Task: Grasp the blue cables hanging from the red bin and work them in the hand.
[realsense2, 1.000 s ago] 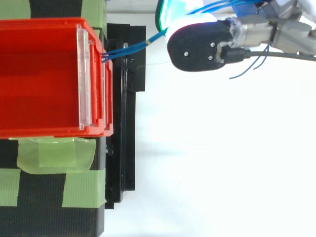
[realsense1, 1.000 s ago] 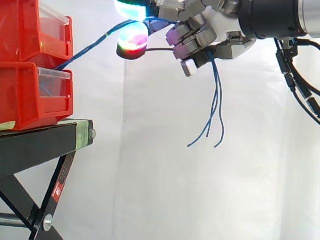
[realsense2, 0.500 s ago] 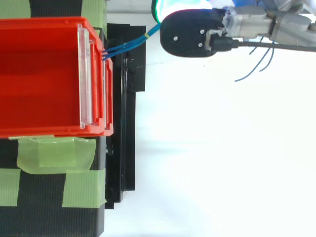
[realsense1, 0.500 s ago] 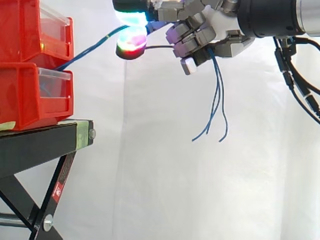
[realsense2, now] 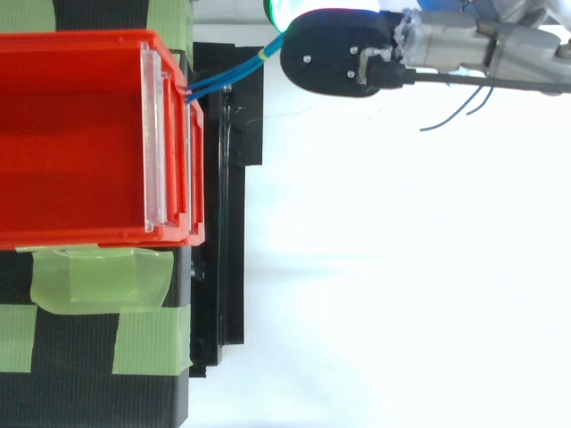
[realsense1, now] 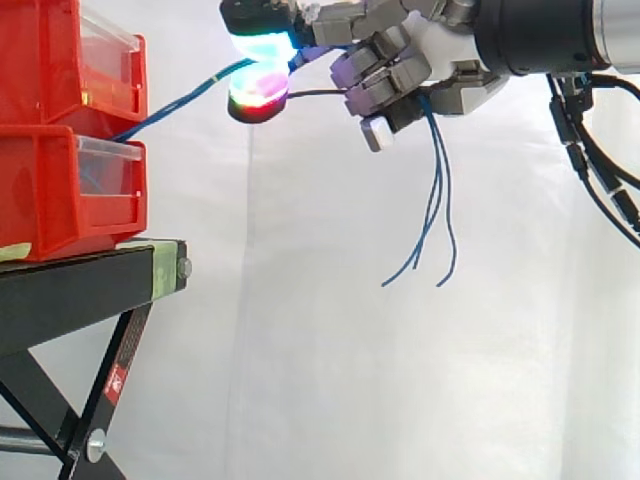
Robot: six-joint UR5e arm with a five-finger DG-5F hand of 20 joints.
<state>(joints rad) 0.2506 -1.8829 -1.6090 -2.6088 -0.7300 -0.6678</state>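
The blue cables (realsense1: 437, 180) leave the front of the red bin (realsense1: 60, 210) at the left of the side view, climb taut and slanting to the upper middle of the frame, pass through the hand (realsense1: 395, 75) and hang as loose ends below the palm, bending down and to the left at their tips. In the top view they run from the bin's clear front lip toward the top edge of the frame. The hand is closed on them: its fingers are curled round the strands, and the glowing fingertips (realsense1: 258, 92) meet where the cables enter.

To work the cables well, the hand would probably do best to roll the strands between the pads with small finger motions, keeping the curled fingers behind as a backstop so that no end slips out. The stretch to the bin looks tight, so any pull away from the bin risks dragging the bin or yanking the cables free; a little slack toward the bin would help.

The bin's front edge and the corner of the black stand (realsense1: 70, 290) lie well to the left of the hand. Below and to the right, before the white curtain (realsense1: 300, 350), there is open room.
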